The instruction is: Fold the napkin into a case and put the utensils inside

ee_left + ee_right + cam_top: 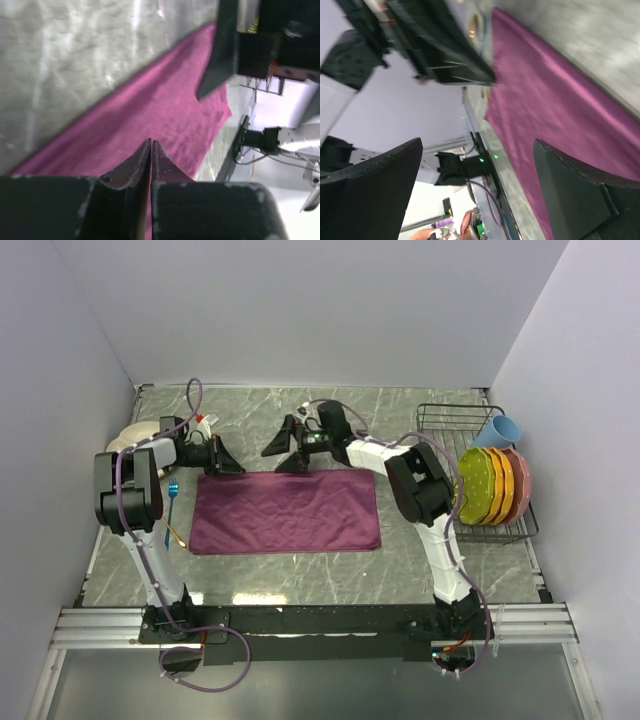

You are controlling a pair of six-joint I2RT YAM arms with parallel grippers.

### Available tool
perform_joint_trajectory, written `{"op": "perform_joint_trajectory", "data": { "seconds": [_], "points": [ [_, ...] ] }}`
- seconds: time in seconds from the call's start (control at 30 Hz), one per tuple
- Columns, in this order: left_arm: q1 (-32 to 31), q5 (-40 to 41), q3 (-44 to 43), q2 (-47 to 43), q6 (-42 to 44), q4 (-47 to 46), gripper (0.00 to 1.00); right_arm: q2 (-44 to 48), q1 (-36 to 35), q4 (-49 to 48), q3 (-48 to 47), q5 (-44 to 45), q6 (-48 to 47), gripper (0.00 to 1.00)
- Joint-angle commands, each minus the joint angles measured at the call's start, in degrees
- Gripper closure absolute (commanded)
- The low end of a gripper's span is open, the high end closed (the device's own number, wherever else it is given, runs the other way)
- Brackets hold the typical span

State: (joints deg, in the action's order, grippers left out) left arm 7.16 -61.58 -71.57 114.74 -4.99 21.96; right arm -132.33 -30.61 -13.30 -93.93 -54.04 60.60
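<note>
Left hand (226, 466) (151, 144): clenched, fingers pressed flat together, tips just above the far left corner of the napkin (285, 512) (150, 100); whether cloth is nipped between them cannot be told.

Right hand (287, 452) (477, 145): released, fingers spread wide; poised over the napkin's far edge, a little left of its middle; contact with the cloth cannot be told.

Napkin: maroon-purple, spread flat and unfolded as one wide rectangle at mid-tabletop; long sides run left to right; surface faintly creased.

Fork (172, 492), blue, and spoon (176, 533), gold-orange: lying on the tabletop just beside the napkin's left edge, outside the cloth; partly hidden by the left arm.

Tabletop (300, 570): grey-green marble pattern, pale veins, glossy.

Room: plain pale walls (320, 310) close in on the left, back and right; a metal rail (100, 625) runs along the near edge, carrying both arm bases.

Far left corner: cream plate (130, 435), mostly hidden behind the left arm.

Right side: black wire dish rack (440, 418); upright plates (490, 485) in yellow-green, orange and red; a blue cup (503, 428) at its back.

Open room: a band of bare tabletop between the napkin's near edge and the rail; a wider band between the hands and the back wall; right of the napkin, the right arm crosses the gap to the rack; left of it, the utensils and the left arm occupy the narrow strip to the wall.
</note>
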Motion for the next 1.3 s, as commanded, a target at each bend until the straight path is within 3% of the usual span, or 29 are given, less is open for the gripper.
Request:
{"op": "perform_joint_trajectory", "data": {
  "seconds": [0.0,0.2,0.57,0.9,1.27],
  "points": [
    [0.05,3.39,0.12,1.89,-3.88,-4.99,0.92,-4.33,-1.64,-6.65,-5.29,0.43,5.84,0.00],
    [0.05,6.56,1.08,3.74,-6.69,-7.10,0.96,-9.43,-2.61,-8.67,-8.64,0.34,8.83,0.00],
    [0.22,8.67,-1.99,6.55,-2.13,-1.30,0.98,-8.65,2.22,-3.68,-1.26,-1.33,2.96,0.00],
    [1.02,9.55,-3.31,7.78,0.25,1.24,0.98,-2.32,10.91,11.18,7.52,-2.74,-14.25,0.00],
    [1.19,10.61,-3.49,7.96,0.25,1.33,0.99,1.11,20.06,28.32,9.38,0.16,-33.77,0.00]
  ]
}}
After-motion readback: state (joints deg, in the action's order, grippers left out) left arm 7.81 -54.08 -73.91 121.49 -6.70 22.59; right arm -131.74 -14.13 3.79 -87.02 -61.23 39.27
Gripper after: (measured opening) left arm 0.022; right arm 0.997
